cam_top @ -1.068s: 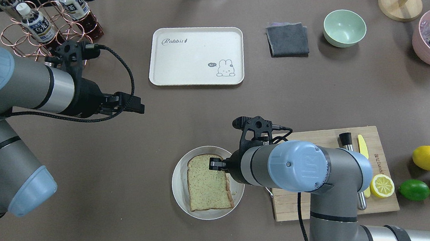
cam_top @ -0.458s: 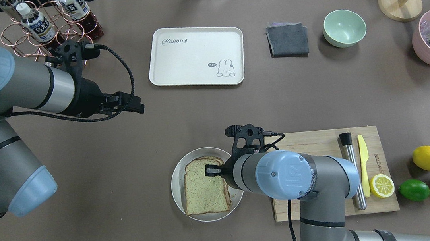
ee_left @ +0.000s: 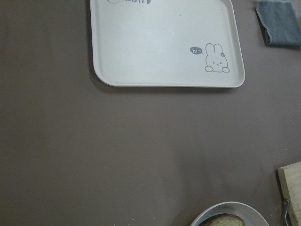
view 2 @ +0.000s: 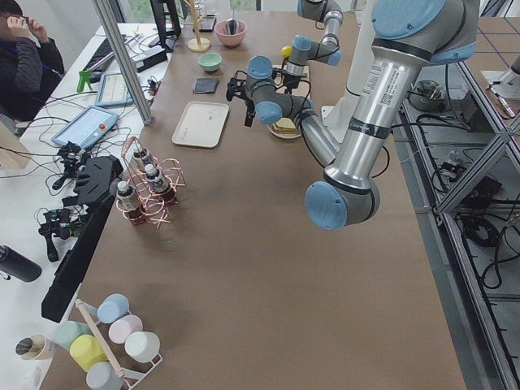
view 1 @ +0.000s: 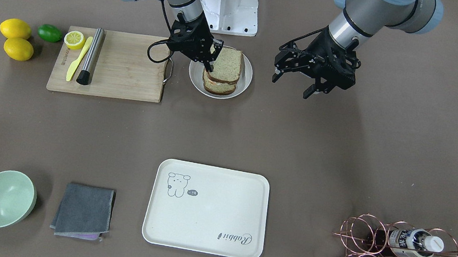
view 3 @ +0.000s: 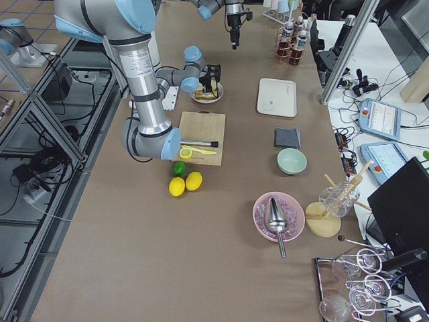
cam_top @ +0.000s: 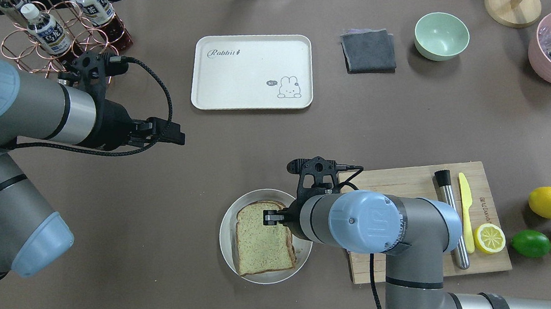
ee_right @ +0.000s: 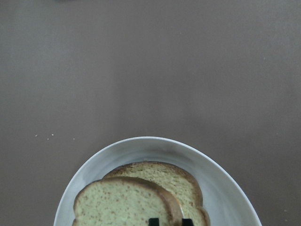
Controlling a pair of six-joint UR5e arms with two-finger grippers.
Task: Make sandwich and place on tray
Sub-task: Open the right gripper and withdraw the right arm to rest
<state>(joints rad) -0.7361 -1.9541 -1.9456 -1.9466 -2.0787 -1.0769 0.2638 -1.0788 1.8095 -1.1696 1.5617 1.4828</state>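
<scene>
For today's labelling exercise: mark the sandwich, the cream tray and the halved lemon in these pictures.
sandwich [cam_top: 261, 238], overhead exterior view, middle of top slice.
cream tray [cam_top: 247, 75], overhead exterior view, bare middle.
halved lemon [cam_top: 489, 238], overhead exterior view, cut face.

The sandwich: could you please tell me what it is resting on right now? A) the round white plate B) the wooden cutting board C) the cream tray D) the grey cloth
A, since the sandwich lies on the round white plate, beside the wooden cutting board and well apart from the tray.
</scene>
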